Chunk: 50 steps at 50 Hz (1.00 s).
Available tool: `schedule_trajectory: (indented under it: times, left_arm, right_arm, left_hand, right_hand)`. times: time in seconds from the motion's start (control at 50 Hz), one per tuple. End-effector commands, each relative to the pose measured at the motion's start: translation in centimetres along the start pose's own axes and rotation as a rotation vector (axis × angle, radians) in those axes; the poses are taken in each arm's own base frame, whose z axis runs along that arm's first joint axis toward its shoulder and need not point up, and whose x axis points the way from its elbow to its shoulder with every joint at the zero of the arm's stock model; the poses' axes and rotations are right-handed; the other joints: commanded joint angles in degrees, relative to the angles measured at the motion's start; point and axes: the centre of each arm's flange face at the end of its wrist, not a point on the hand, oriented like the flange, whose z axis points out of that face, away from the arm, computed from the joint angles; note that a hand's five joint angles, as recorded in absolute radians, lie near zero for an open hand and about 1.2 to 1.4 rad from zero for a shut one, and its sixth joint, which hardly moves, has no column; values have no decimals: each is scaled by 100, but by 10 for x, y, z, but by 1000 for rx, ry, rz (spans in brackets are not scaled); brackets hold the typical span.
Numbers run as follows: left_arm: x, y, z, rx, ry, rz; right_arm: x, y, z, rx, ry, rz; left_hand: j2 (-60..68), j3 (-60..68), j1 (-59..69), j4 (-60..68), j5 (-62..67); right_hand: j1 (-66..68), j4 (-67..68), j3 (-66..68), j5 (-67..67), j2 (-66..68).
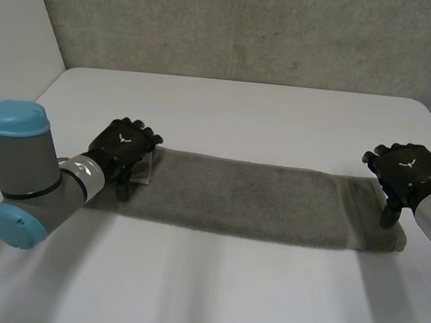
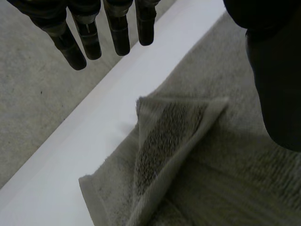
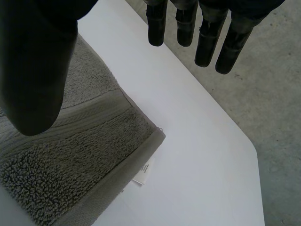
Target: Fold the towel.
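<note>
Here's the towel (image 1: 235, 198), a long grey strip stretched across the white worktop (image 1: 243, 111), with a hand poised at each end. The left hand (image 1: 125, 149) is over the far corner at its end, fingers (image 2: 89, 37) straight and well off the thumb, gripping nothing. The right hand (image 1: 405, 176) mirrors it at the other end, fingers (image 3: 207, 42) straight too, nothing between them and the thumb. Trouble spot: the left corner (image 2: 174, 136) lies flipped back on itself, so a pinch there may catch one layer only and drag the fold crooked. On the right a white label (image 3: 143, 173) pokes out beneath the edge, and a shallow grab could slip off the hem. As for containers, nothing here serves as one: the towel lies straight on the worktop.
</note>
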Motion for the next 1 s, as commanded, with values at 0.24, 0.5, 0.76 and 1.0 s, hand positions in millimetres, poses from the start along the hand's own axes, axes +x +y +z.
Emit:
schedule_trajectory:
  times: [0.24, 0.5, 0.76, 1.0]
  left_arm:
    - [-28, 16, 46, 5, -135, 68]
    - [-49, 9, 72, 125, -249, 109]
    - [-72, 28, 77, 39, -416, 89]
    - [-33, -5, 17, 60, -276, 86]
  right_arm:
    - [-2, 2, 0, -2, -6, 1]
    - [-6, 4, -1, -4, -19, 2]
    - [-10, 8, -2, 0, -55, 10]
    - [-14, 16, -6, -48, -138, 23]
  left_hand:
    - [-353, -252, -393, -400, -1125]
    - [-336, -235, -376, -383, -1108]
    - [-320, -218, -359, -366, -1091]
    - [-319, -218, -359, -366, -1091]
  right_hand:
    - [-312, -501, -430, -353, -421]
    - [-312, -501, -430, -353, -421]
    - [-312, -501, -430, -353, -421]
    - [83, -106, -34, 42, -26]
